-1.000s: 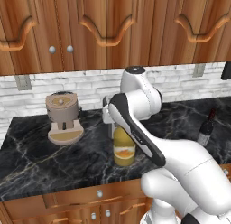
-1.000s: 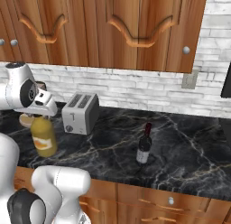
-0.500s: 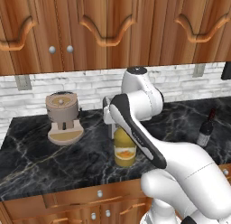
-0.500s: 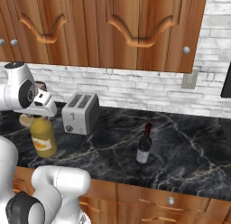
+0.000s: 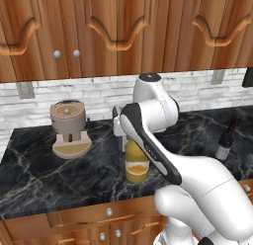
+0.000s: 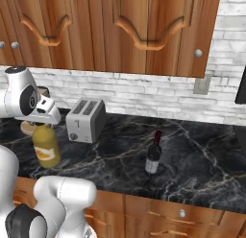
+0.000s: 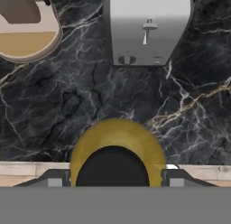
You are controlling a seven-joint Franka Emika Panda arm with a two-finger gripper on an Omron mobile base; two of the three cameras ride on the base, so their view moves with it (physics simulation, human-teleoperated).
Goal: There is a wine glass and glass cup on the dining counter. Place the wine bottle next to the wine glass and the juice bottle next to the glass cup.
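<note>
Over the near edge of the desk: my fingers (image 7: 115,179) sit at the neck of the juice bottle (image 5: 136,162), one on each side of its black cap (image 7: 113,166), as seen from the hand camera.
Fingers state: partly closed, and by the look of it clamped on the juice bottle just under the cap; the contact itself is hidden by the cap, so I judge the hold from how tight the two tips sit to it.
Why held so: a grip from straight above at the neck keeps the stubby bottle upright and hanging plumb, which should make it easy to carry and to stand down again.
Bottle height: in the right base view the bottle (image 6: 46,146) looks at or just above the black marble desk (image 5: 44,175); I cannot tell whether its base touches.
Neighbours: toaster (image 6: 86,120) just beyond and to the right of the bottle, coffee machine (image 5: 69,128) farther left, both apart from it.
Wine bottle (image 6: 153,153): upright on the same desk, well to the right, untouched.
Step in hand: I judge this as the pickup of the juice bottle, with the carry to the glass cup not yet done.
Risk: a swinging bottle could clip the toaster.
</note>
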